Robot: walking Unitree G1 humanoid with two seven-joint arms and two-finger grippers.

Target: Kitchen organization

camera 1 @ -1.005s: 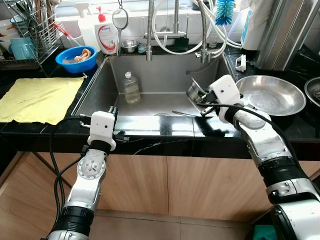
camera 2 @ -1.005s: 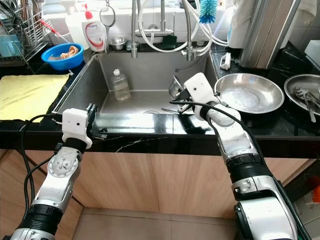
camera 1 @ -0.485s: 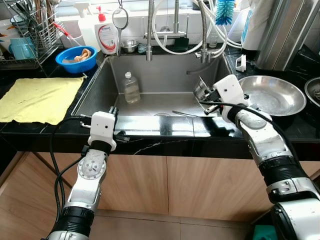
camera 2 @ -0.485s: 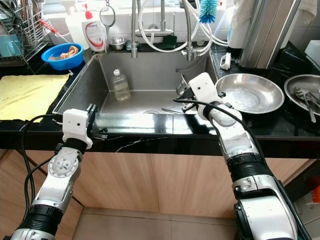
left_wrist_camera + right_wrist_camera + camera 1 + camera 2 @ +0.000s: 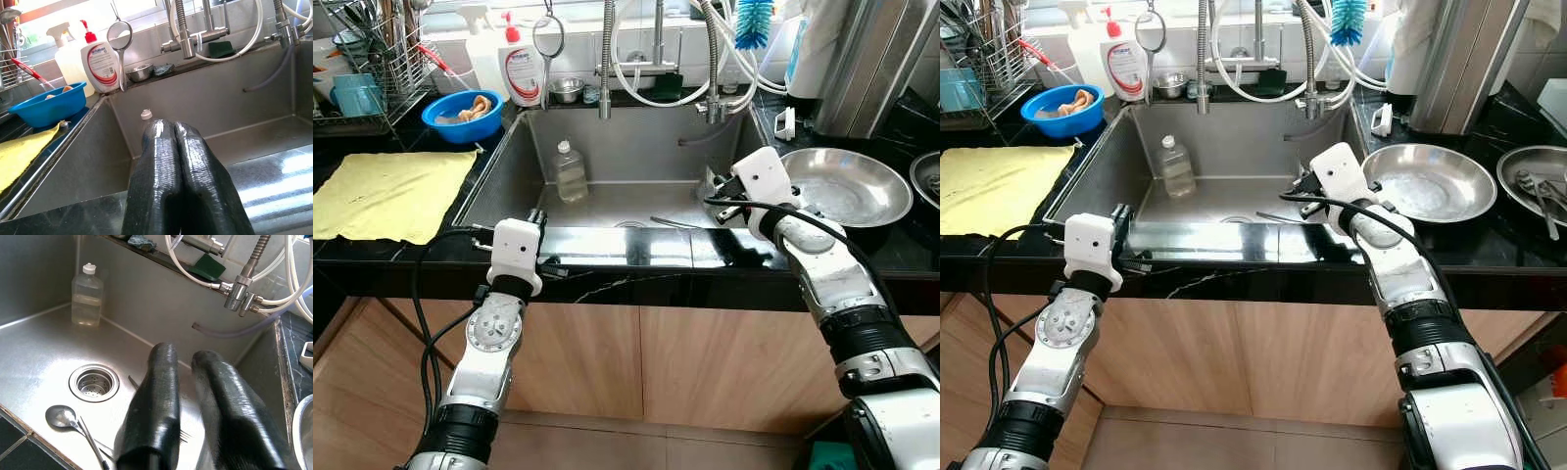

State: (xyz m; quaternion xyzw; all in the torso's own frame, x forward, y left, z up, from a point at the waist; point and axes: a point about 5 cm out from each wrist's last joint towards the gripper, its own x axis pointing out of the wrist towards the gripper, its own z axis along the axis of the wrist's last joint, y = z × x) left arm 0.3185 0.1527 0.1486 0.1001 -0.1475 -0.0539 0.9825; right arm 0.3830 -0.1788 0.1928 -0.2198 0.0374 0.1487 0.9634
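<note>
At frame centre, right gripper (image 5: 188,396) parted, empty over sink (image 5: 509,171); spoon (image 5: 66,418) thin, slippery, best pinched mid-handle.

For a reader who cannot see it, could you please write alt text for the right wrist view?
The right gripper, its two black fingers slightly apart and holding nothing, hangs over a steel sink. On the sink floor lie a round drain strainer, a spoon and a fork partly hidden behind the fingers. A clear plastic bottle stands in the far corner, below the faucet hoses.
</note>
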